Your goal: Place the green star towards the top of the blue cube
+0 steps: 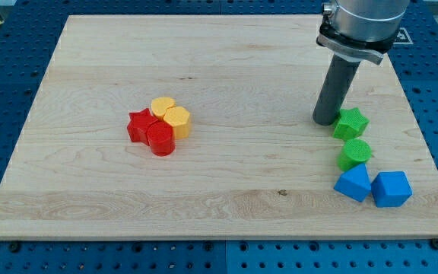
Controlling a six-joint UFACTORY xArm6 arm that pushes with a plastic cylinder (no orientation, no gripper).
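The end effector is a straight dark rod with nothing to open or close, so it holds nothing. The tip [326, 122] rests on the tabletop [226, 68], just to the view's left of the green star [350, 123]. The tip looks like it touches the star's side, but that is hard to tell for sure.

The green star sits near the view's right edge of the tabletop. Just below it in the view is the green cylinder [354, 154], very close to it. Below that lie two blue blocks side by side. The blue pyramid-like block [353, 183] is on the view's left, and the blue cube [391, 189] is on the view's right. The green star is above the blue cube and a little to its left, with the green cylinder in between.

Well apart, toward the view's left, four blocks huddle together: a red star [138, 125], a red cylinder [160, 139], and two yellow blocks [171, 113] touching them.
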